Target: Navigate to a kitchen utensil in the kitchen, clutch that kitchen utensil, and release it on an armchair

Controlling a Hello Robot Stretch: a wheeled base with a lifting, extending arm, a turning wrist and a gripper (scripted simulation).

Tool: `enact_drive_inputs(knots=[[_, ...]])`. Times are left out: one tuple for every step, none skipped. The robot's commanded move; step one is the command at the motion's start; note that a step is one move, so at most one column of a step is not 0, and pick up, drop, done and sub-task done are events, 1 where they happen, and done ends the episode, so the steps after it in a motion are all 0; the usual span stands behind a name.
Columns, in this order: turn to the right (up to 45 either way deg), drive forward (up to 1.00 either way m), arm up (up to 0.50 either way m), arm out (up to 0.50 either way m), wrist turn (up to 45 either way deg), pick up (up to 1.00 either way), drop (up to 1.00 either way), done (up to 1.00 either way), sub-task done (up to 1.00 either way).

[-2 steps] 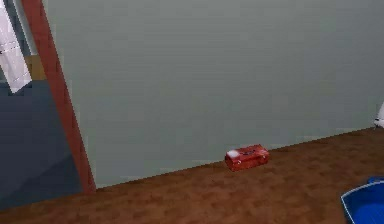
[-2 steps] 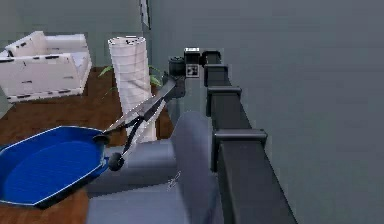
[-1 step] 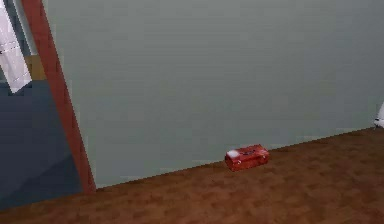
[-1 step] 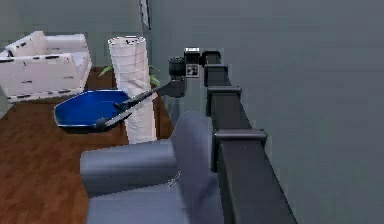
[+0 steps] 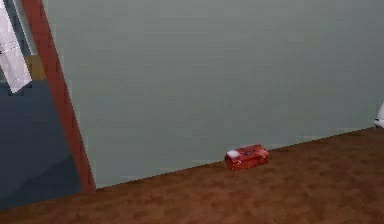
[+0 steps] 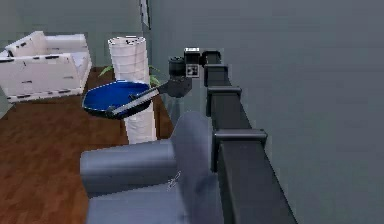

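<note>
Holding a blue pan (image 6: 113, 98) at the far end of the gripper (image 6: 168, 90), clear of every surface. Cannot tell more of the fingers' set than that.

Hanging higher in the arm side view than the grey-blue armchair (image 6: 140, 175), not touching its cushions. Cannot tell whether directly over the seat or just past the armchair's far edge.

Along the armchair, on the arm side view's right: the dark square arm (image 6: 235, 140), reaching out past the backrest to the gripper.

Beyond the armchair, right behind the pan: a white cylinder (image 6: 128, 58), standing upright.

Well beyond the armchair, toward the arm side view's left: a white sofa (image 6: 45, 65), with brown wooden floor (image 6: 40, 135) between the two.

In the forward view: a small red box (image 5: 247, 158) lying on the floor against a grey-green wall (image 5: 220, 70). No telling where that lies from the armchair.
</note>
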Motion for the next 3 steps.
enact_drive_inputs(knots=[[0.0, 0.0, -0.32, 0.0, 0.0, 0.0, 0.0, 0.0, 0.0], [0.0, 0.0, -0.32, 0.0, 0.0, 0.0, 0.0, 0.0, 0.0], [0.0, 0.0, 0.0, 0.0, 0.0, 0.0, 1.0, 0.0, 0.0]])
